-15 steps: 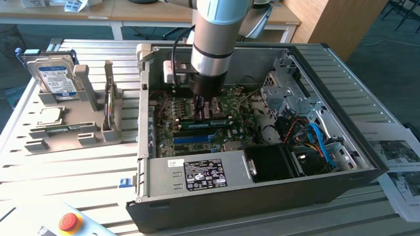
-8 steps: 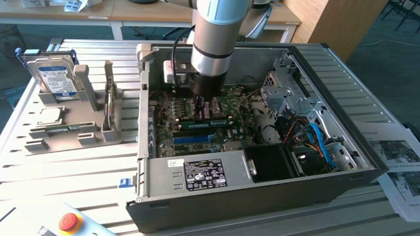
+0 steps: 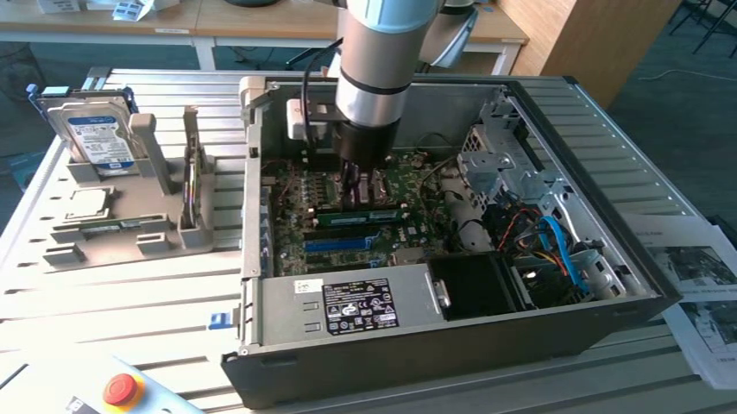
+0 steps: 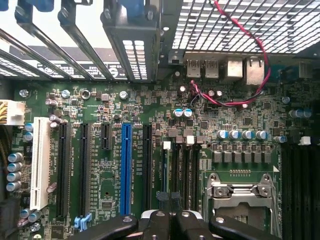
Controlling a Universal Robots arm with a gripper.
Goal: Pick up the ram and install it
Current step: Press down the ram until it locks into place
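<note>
My gripper [image 4: 167, 222] has matt black plastic-looking fingers. The computer case [image 3: 461, 345] is dark painted sheet metal — its drive cage [image 3: 507, 164] bare, dull steel. The motherboard [image 4: 100, 165] is glossy green laminate. The tabletop [image 3: 127, 293] is ribbed, brushed aluminium — smooth finish.

The arm [image 3: 374, 60] hangs straight down from twelve o'clock in the exterior view, wrist vertical. Its gripper [image 4: 169, 197] points down, black fingers [image 4: 162, 196] pressed together, jaws closed.
</note>
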